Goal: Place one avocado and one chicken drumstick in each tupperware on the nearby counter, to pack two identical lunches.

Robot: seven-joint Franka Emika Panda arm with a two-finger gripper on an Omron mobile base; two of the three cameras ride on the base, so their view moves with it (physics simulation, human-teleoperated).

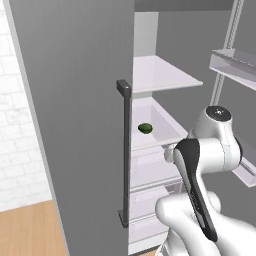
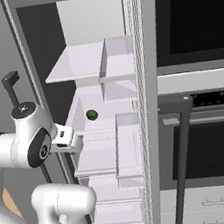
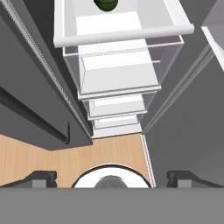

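A dark green avocado (image 1: pixel 145 128) (image 2: pixel 91 115) lies alone in a white pulled-out fridge drawer (image 2: pixel 80 119); it peeks in at the top edge of the hand view (image 3: pixel 106 4). My gripper (image 3: pixel 116 179) points down in front of the open fridge, below and nearer than the avocado. It is open, its dark fingertips (image 3: pixel 41 178) wide apart with nothing between them. My hand (image 2: pixel 66 139) hovers just outside the drawer's front. The chicken drumstick, the tupperware and the counter are out of view.
The grey fridge door (image 1: pixel 75 125) with its dark vertical handle (image 1: pixel 125 150) stands open on the left. White shelves (image 2: pixel 79 60) and door bins (image 1: pixel 235 62) surround the drawer. A black oven (image 2: pixel 192 22) stands to the right. Wooden floor (image 3: pixel 65 159) lies below.
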